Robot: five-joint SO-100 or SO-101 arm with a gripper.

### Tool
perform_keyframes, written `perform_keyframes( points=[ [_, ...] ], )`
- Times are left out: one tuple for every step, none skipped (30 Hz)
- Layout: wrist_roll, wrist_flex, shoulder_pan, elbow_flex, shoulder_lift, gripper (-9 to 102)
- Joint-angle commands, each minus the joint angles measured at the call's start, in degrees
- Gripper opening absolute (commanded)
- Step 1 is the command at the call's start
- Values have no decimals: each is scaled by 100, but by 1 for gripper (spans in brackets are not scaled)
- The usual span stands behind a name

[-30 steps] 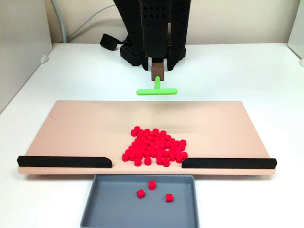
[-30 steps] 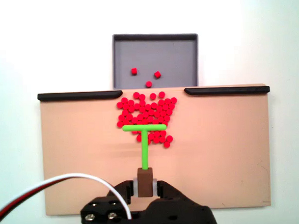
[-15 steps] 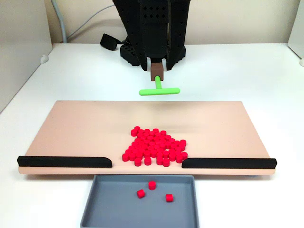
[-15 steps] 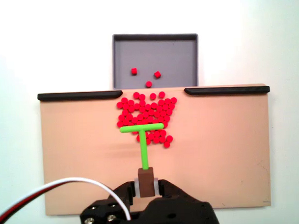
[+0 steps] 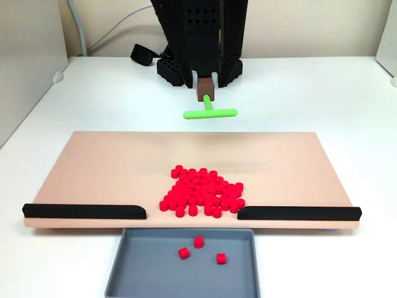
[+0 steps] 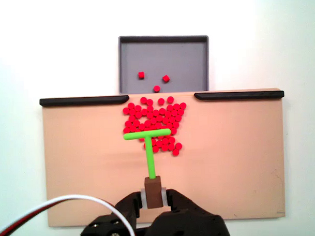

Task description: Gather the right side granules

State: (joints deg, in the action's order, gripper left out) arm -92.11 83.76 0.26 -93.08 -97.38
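Both fixed views: gripper (image 6: 153, 197) clamps green T-stick (image 6: 148, 144) (above granules (image 6: 153, 118)).

Bright, even light; faint shadows

A lab-like test bench: bare white table (image 5: 322, 93), plain wall, purpose-made tan board (image 5: 111, 167) feeding a grey tray (image 5: 149, 273).

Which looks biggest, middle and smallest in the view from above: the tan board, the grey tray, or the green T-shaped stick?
1. Tan flat board
2. Grey rectangular tray
3. Green T-shaped stick, raised nearer the camera, yet clearly smallest.
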Motion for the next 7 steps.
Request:
perform_keyframes(
  points=[
    [-62,0,-35,35,-44,0],
    [-70,0,-35,35,-26,0],
    [-79,0,-35,35,-26,0],
    [-88,0,-35,35,-18,0],
    [-88,0,-35,35,-9,0],
    [-88,0,-35,35,-9,0],
    [-88,0,-18,35,-26,0]
  ],
)
